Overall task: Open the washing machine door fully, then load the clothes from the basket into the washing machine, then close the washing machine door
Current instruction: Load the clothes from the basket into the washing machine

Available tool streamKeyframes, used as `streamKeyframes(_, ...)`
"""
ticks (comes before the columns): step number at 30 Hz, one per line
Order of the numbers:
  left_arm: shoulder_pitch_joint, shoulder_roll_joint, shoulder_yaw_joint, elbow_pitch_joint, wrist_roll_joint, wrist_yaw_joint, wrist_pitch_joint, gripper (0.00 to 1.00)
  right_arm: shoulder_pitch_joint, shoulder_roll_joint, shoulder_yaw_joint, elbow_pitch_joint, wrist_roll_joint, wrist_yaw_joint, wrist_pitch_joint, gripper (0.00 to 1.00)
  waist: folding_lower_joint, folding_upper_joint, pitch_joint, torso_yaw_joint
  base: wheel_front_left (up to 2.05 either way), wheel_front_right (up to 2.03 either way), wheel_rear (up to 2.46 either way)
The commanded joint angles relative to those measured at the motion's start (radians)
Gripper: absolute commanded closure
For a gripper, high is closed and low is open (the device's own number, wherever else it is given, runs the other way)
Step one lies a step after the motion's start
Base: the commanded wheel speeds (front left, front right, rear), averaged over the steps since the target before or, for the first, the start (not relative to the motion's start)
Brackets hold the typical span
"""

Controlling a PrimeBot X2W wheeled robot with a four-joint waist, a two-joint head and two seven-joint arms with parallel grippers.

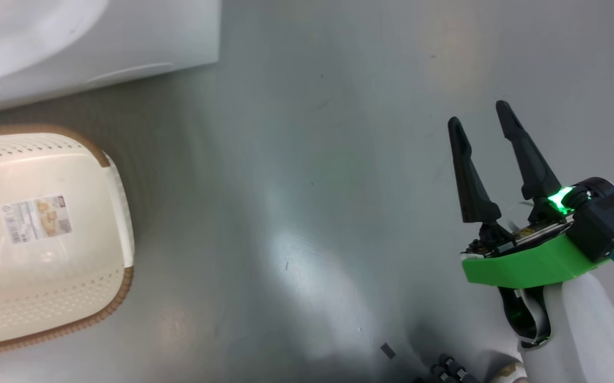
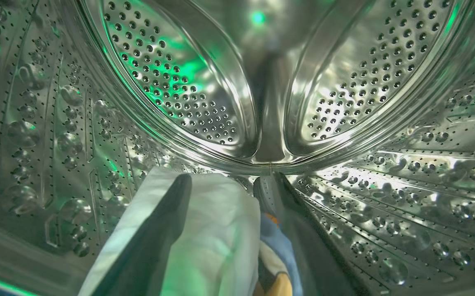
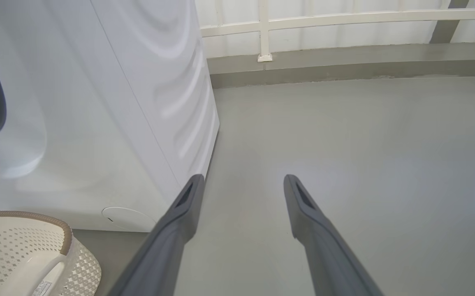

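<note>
Within the washing machine drum (image 2: 344,82), the clothes (image 2: 216,238) lie at lower centre between the fingers (image 2: 151,238) of the released left end effector (image 2: 228,177); the right end effector (image 1: 477,113), likewise released, hangs well apart.

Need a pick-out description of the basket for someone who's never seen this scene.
In the head view, find the big white washing machine at top left; the basket sits on the grey floor just below it in that view. It alone is cream-white with perforated sides, a brown woven-look rim and a label sticker on its bottom.
</note>
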Motion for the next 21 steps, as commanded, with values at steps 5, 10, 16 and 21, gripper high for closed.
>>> streamKeyframes(5, 0.110, 0.035, 0.004, -0.064, 0.000, 0.009, -0.056, 0.00, 0.055, -0.010, -0.006, -0.023, -0.012, 0.006, -0.005, 0.00, 0.0000, -0.0001, -0.050, 0.035, 0.00, 0.00, 0.00)
streamKeyframes(10, 0.240, 0.010, 0.003, -0.146, -0.004, 0.033, -0.106, 0.00, 0.077, -0.016, -0.022, -0.026, -0.021, 0.006, -0.005, 0.00, 0.0000, -0.0001, -0.090, 0.060, 0.00, 0.00, 0.00)
streamKeyframes(16, 0.469, -0.018, 0.021, -0.343, -0.010, 0.100, -0.158, 0.00, 0.106, -0.022, -0.034, -0.026, -0.030, 0.006, -0.005, 0.00, 0.0000, -0.0001, -0.141, 0.091, 0.00, 0.00, 0.00)
streamKeyframes(21, 0.681, -0.039, 0.036, -0.534, -0.005, 0.169, -0.176, 0.00, 0.126, -0.025, -0.040, -0.024, -0.036, 0.006, -0.005, 0.00, 0.0000, -0.0001, -0.179, 0.113, 0.00, 0.00, 0.00)
